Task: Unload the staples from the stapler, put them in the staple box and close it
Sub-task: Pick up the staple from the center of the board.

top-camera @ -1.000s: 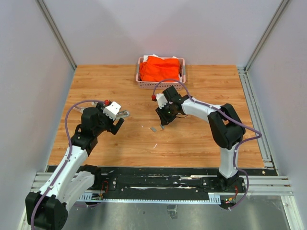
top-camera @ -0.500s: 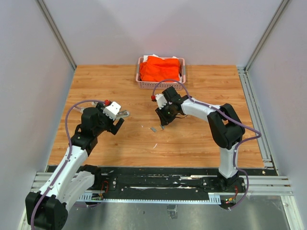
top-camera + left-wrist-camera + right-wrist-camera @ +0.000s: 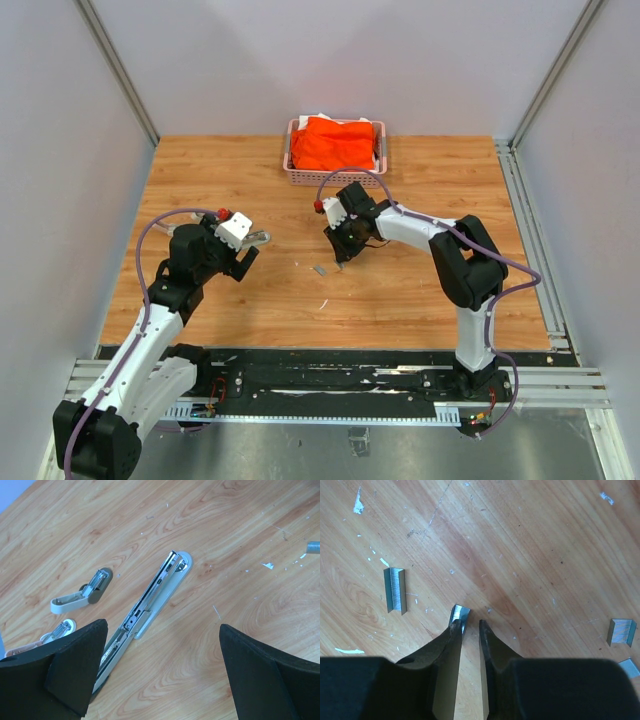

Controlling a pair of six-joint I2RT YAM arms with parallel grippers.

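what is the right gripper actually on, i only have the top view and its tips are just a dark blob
observer: in the right wrist view the right gripper has a narrow gap between its fingers with nothing in it; a short staple strip lies at the tip of one finger.
operator: is the stapler by the left arm open, can't tell from up here
observer: yes, the left wrist view shows the stapler folded out flat, below the wide-open left gripper.
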